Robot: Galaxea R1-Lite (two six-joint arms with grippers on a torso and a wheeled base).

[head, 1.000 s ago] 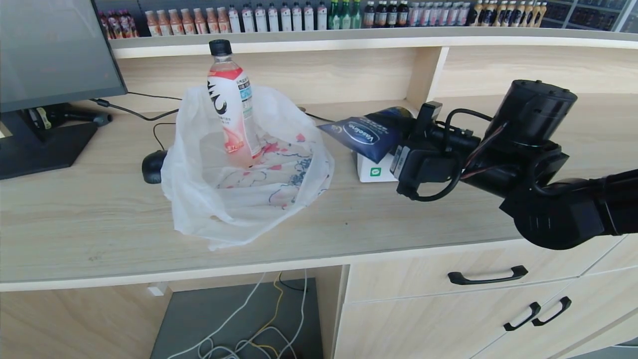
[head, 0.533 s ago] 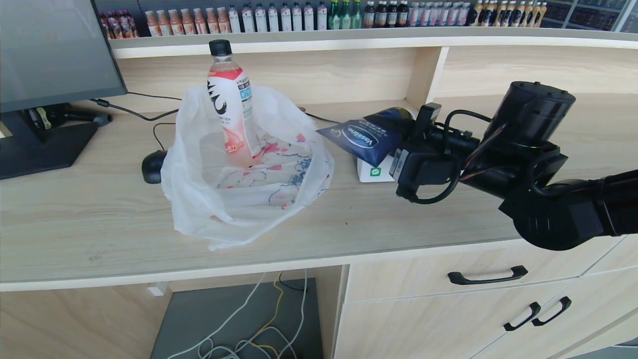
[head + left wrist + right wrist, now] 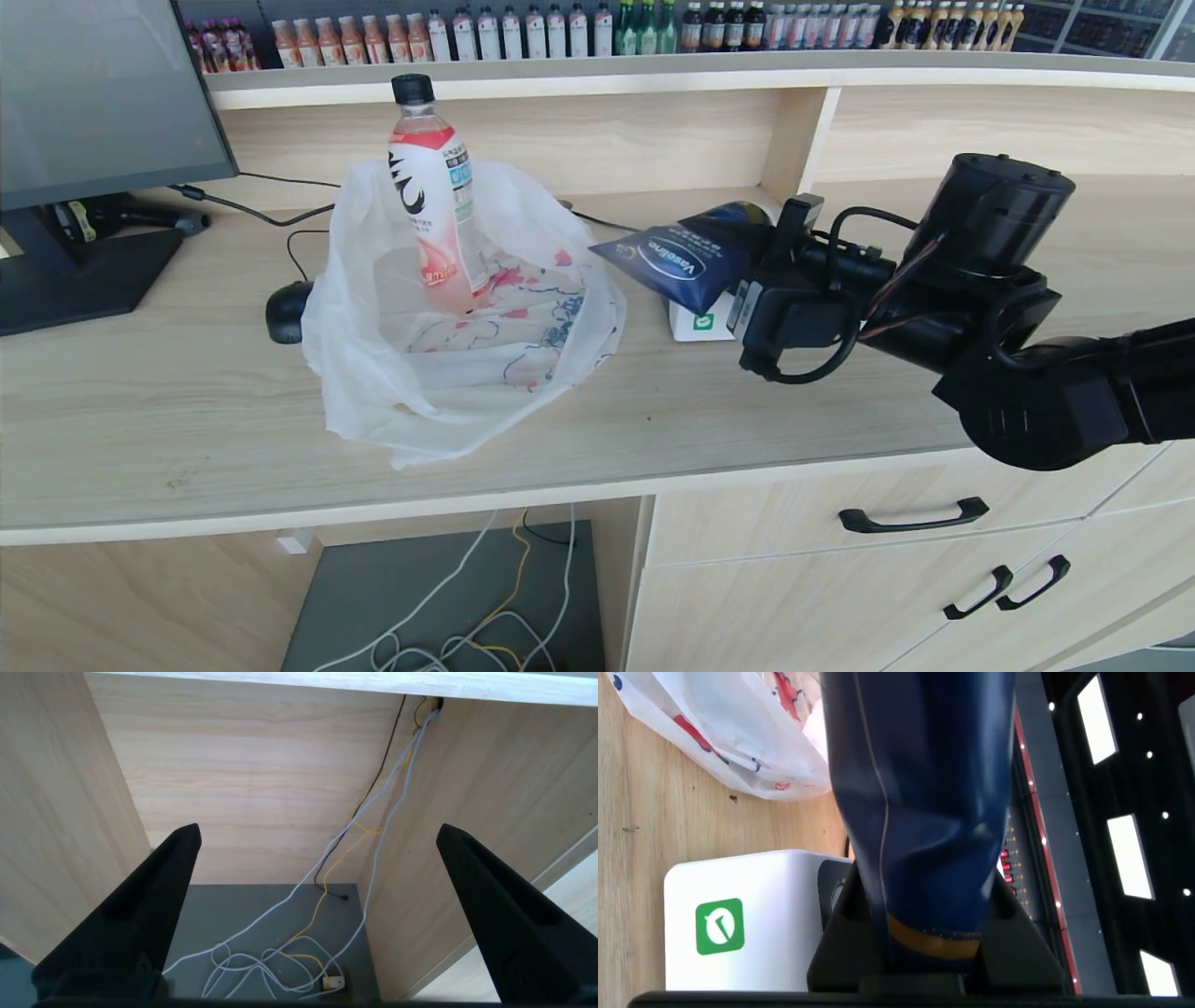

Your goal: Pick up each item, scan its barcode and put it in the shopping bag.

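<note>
The blue pouch (image 3: pixel 680 254) is held clenched at its base by the fingers of the right gripper (image 3: pixel 758 245). It is lifted off the bench (image 3: pixel 140 420) and tilted, its free end pointing at the shopping bag (image 3: pixel 448 364). Directly beneath it a white box (image 3: pixel 695 324) with a green mark is seen, just beside the bag's rim, toward the back edge. The bag is spread open mid-bench, and a bottle (image 3: pixel 431 187) is stood upright in it. The left gripper (image 3: pixel 318 835) is seen with fingers (image 3: pixel 140 915) released, wide apart, facing loose cables (image 3: pixel 308 952) in a wooden recess.
</note>
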